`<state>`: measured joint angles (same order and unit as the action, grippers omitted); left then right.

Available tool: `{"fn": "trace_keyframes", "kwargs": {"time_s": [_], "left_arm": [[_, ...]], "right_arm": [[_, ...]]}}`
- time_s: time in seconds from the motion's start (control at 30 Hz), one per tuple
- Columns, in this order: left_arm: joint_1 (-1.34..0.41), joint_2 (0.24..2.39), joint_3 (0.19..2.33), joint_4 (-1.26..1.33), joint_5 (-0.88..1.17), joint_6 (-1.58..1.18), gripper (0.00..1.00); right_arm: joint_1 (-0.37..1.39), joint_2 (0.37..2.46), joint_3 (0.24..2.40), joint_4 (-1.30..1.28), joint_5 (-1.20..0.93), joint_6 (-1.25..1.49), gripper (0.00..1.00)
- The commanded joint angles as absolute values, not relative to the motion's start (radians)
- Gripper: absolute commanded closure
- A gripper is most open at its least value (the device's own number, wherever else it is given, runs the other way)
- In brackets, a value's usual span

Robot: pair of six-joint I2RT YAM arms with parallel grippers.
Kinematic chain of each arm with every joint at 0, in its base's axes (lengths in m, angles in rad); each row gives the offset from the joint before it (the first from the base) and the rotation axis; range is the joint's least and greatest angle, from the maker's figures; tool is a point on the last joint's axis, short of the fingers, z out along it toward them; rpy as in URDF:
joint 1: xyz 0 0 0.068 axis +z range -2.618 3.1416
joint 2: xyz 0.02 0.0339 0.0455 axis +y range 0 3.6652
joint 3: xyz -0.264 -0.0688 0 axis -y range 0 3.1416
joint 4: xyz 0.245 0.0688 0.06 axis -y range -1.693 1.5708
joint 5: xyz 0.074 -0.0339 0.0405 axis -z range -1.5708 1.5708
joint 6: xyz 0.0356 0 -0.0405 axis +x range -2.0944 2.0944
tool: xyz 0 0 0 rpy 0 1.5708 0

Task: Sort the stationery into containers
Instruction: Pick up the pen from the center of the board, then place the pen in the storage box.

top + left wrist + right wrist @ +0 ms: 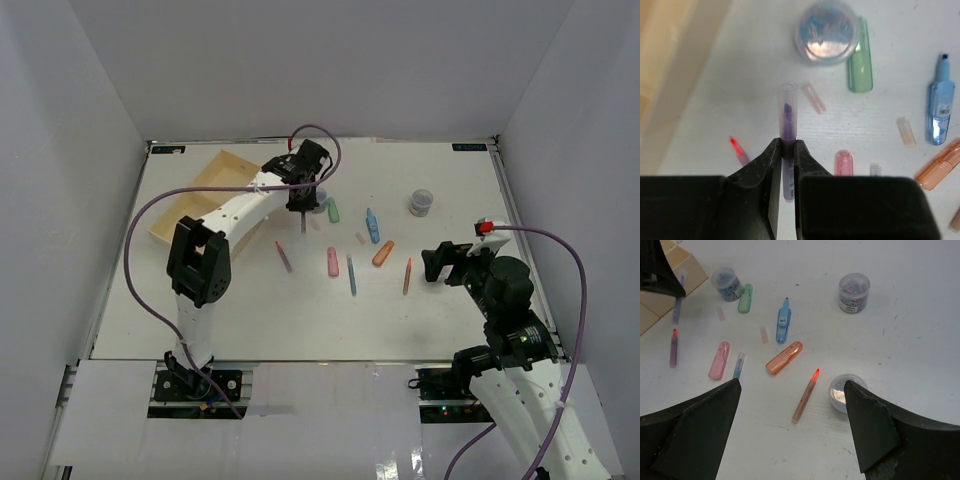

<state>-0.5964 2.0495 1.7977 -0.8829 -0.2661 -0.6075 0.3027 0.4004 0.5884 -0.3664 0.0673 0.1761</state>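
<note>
Looking down from above, we see the left gripper (786, 146) pinched tight on a grey pen (788, 117), whose clear cap points away from the fingers. The pen's tip does not touch the table (440, 325). The pen is held just to the right of the cream tray (215, 178), near a round jar (827, 31) with a green marker (860, 57) lying right against it. A pink pen (739, 151), a pink marker (844, 163), a blue pen (351, 275), a blue marker (941, 105) and an orange marker (940, 165) lie loose on the middle of the table, none of them in the tray. The right gripper (440, 265) stands with its jaws spread wide and nothing between them, over the right side of the table. An orange pen (806, 396) lies below it with a second jar (844, 390) just beside, and a third jar (854, 292) sits farther off.
</note>
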Motion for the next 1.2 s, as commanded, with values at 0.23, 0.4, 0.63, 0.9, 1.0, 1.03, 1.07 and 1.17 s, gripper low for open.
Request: {"fn": "trace_keyframes", "kwargs": {"time_s": [0.23,0.4,0.63,0.9,1.0,1.03,1.07,1.17], "left_arm": [[-0.364,1.822,1.792,-0.539,-0.387,0.227,1.0],[-0.226,1.827,1.737,-0.399,-0.201,0.376,1.0],[-0.124,1.931,1.732,-0.341,-0.106,0.468,1.0],[-0.084,2.092,1.787,-0.328,-0.048,0.43,0.97],[-0.078,2.138,1.795,-0.325,-0.049,0.416,0.88],[-0.075,2.147,1.799,-0.325,-0.048,0.41,0.84],[-0.075,2.157,1.804,-0.327,-0.045,0.405,0.79],[-0.075,2.172,1.816,-0.328,-0.031,0.377,0.62]], "right_arm": [[0.308,0.44,0.618,-0.322,0.025,0.153,0.1],[0.307,0.465,0.627,-0.324,0.011,0.155,0.1],[0.307,0.476,0.618,-0.33,-0.02,0.156,0.1],[0.305,0.486,0.611,-0.336,-0.011,0.156,0.1],[0.307,0.485,0.609,-0.342,-0.005,0.153,0.1],[0.305,0.485,0.609,-0.347,-0.005,0.155,0.1],[0.305,0.485,0.607,-0.348,-0.005,0.152,0.1],[0.307,0.485,0.614,-0.357,-0.003,0.149,0.1]]}}
